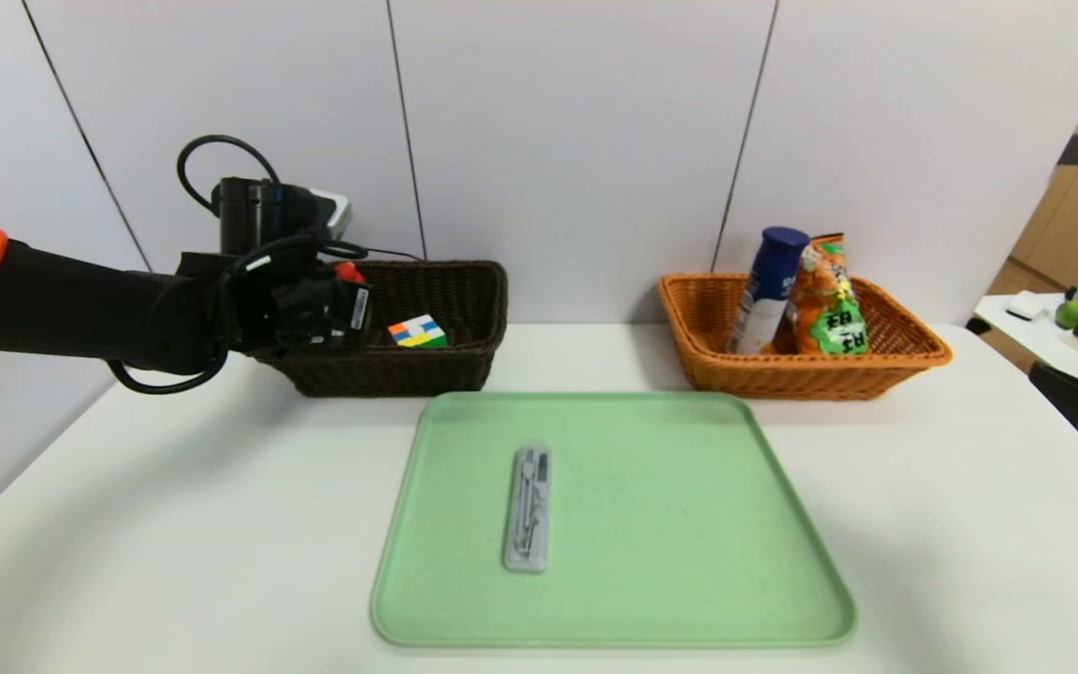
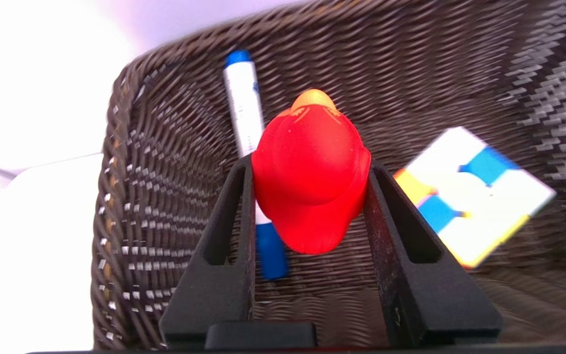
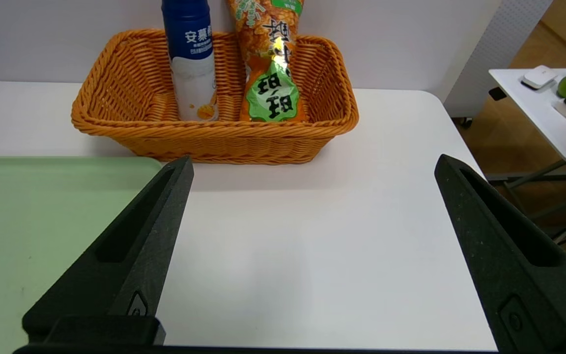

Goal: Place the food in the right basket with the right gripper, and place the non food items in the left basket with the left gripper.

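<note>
- Left pincer (image 2: pixel 308 191) is over the left end of the dark basket (image 1: pixel 464 309), and it has the red duck (image 2: pixel 311 174) squeezed between its two fingers (image 2: pixel 224 236), part closed around it
- Duck hangs above the basket floor, beak end pointing away from the wrist, held off the wicker as far as the wrist view shows
- Below the duck, the marker (image 2: pixel 243 105) lies on the basket floor near the end wall, one blue tip past the duck, the other blue end showing under it
- Puzzle cube (image 1: pixel 416 331) sits inside the same basket, tilted, just beside the pincer on its right
- Over in the orange basket (image 1: pixel 904 351), the white bottle (image 1: pixel 767 292) with its blue cap leans against the snack bag (image 1: pixel 829 300); both stand on end, touching, well above the rim
- Green tray (image 1: pixel 689 562) lies at the centre of the counter (image 1: pixel 969 524) in front of both baskets
- The slim grey case (image 1: pixel 528 508) is on the tray, left of its middle, lying flat lengthwise, alone there
- Right pincer (image 3: pixel 312 216) is held well above the counter at its right edge, wide open with nothing in it, facing the orange basket from near the tray's right side
- A side table (image 1: pixel 1026 332) with odds and ends stands off to the right
</note>
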Robot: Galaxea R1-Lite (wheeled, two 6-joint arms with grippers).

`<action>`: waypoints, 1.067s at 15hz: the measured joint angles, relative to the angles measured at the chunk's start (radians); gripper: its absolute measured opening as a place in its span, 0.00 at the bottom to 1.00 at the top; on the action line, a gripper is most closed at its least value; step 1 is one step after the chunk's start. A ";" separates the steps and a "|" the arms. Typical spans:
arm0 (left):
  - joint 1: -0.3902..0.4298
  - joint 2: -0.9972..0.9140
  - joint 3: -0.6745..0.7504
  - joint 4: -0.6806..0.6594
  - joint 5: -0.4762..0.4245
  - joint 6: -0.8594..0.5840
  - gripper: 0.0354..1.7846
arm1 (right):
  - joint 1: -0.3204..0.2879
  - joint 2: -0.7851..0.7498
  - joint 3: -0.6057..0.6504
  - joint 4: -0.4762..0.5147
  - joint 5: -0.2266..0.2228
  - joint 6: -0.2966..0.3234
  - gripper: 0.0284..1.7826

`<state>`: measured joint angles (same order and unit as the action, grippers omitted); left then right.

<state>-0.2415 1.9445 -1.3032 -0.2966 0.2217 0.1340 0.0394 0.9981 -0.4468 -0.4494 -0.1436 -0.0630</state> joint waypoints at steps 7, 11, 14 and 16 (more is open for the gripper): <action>0.014 0.049 -0.077 0.087 0.000 -0.001 0.43 | 0.000 0.000 0.008 0.000 0.000 0.000 0.95; 0.019 0.051 -0.080 0.055 0.001 -0.009 0.64 | 0.000 0.003 0.011 0.000 0.000 0.000 0.95; 0.019 0.047 -0.081 0.050 0.000 -0.010 0.74 | 0.000 0.003 0.013 0.000 0.000 0.000 0.95; -0.004 0.016 -0.087 0.051 -0.012 -0.031 0.79 | 0.000 0.003 0.013 0.000 0.000 0.000 0.95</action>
<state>-0.2453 1.9604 -1.3906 -0.2457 0.2100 0.1028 0.0394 1.0011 -0.4334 -0.4491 -0.1436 -0.0634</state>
